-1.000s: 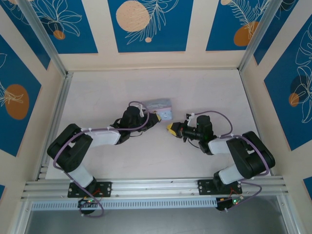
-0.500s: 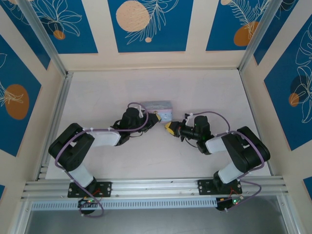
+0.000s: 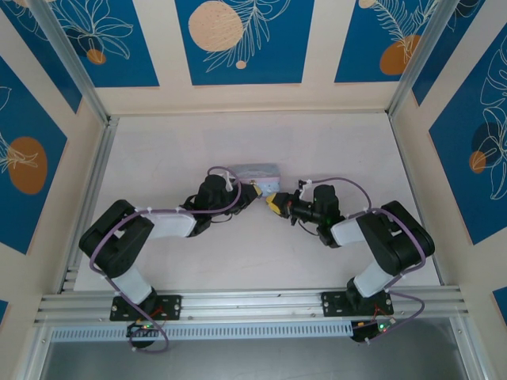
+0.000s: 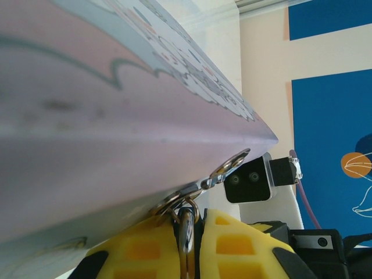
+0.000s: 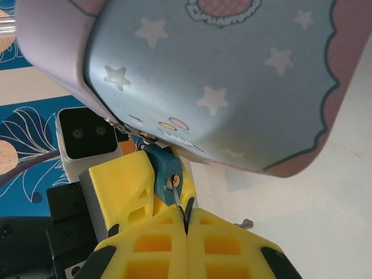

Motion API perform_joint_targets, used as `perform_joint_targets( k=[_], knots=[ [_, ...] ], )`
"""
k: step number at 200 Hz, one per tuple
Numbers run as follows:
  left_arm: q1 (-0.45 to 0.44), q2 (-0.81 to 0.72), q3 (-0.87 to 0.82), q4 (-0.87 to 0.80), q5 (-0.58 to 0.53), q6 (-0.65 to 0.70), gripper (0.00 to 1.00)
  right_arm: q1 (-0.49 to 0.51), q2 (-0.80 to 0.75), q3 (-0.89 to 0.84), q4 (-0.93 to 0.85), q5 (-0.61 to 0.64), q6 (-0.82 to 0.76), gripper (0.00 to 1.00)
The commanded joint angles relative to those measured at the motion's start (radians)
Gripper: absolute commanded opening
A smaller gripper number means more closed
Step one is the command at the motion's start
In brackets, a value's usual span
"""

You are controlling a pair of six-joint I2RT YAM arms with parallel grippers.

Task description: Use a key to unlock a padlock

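The small blue padlock (image 5: 165, 170) hangs from the hasp (image 4: 231, 166) of the pastel tin (image 5: 232, 75). My left gripper (image 4: 192, 220) is shut on the padlock (image 4: 186, 237), whose thin edge shows between the yellow pads. A left finger (image 5: 122, 186) backs the lock body in the right wrist view. The thin metal key (image 5: 176, 194) is pinched in my shut right gripper (image 5: 186, 216), and its tip sits in the padlock's keyhole. From above, the left gripper (image 3: 253, 191) and right gripper (image 3: 272, 203) meet nose to nose just below the tin (image 3: 258, 169).
The tin rests mid-table, tilted up against the grippers. A small metal piece (image 5: 245, 224) sticks out from behind my right fingers. Aluminium rails (image 3: 87, 190) and patterned walls enclose the table.
My right gripper has moved left with the key, closing the gap to the padlock. The left gripper and the tin have stayed put.
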Motion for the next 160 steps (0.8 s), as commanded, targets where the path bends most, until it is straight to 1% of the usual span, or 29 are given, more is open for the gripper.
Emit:
perform_joint_targets(
  k=[1,118,143,160],
  knots=[
    [0.010,0.004,0.000,0.082,0.020,-0.004,0.00,0.005,0.016,0.024,0.019,0.010,0.006,0.00],
    [0.010,0.008,-0.003,0.084,0.028,-0.005,0.00,0.005,0.032,0.047,0.033,0.007,0.010,0.00],
    [0.009,0.015,-0.002,0.105,0.034,-0.027,0.00,0.005,0.041,0.051,0.041,0.004,0.006,0.00],
    [0.010,0.024,-0.002,0.132,0.041,-0.058,0.00,0.002,0.061,0.054,0.079,-0.011,0.003,0.00]
  ],
)
